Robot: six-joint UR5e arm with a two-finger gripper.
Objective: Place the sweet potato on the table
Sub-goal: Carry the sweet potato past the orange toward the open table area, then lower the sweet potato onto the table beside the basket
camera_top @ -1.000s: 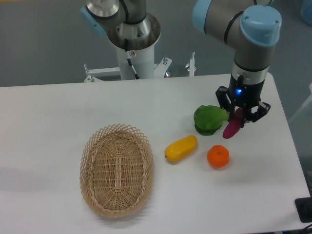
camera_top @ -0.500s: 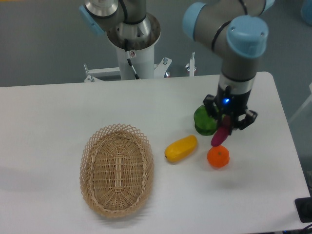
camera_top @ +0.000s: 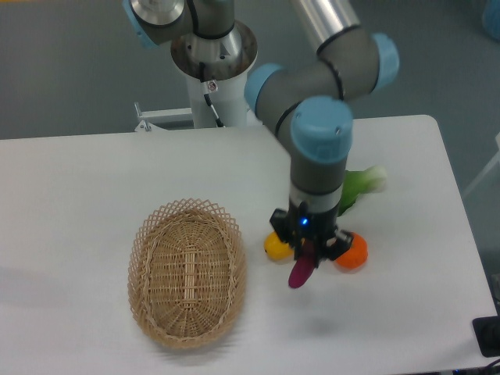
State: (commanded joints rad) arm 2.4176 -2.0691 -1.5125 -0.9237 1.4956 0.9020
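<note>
Transport stage: black two-finger gripper point(camera_top: 305, 251) closed on the upper end of the slim magenta-purple sweet potato point(camera_top: 299, 272), hanging nose-down above the large flat white table point(camera_top: 78, 187), right of the oval woven wicker basket point(camera_top: 187, 270), nearer the front edge than the back. Best lowered straight down onto bare surface, clear of the yellow oblong fruit point(camera_top: 273, 247) and round orange point(camera_top: 353, 252) partly hidden behind the wrist, then released only at contact. Smooth, slightly curved, rounded lower tip; likely to roll once freed.

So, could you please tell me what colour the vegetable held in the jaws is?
Magenta-purple: the sweet potato, seen clearly in the fixed camera view.
</note>
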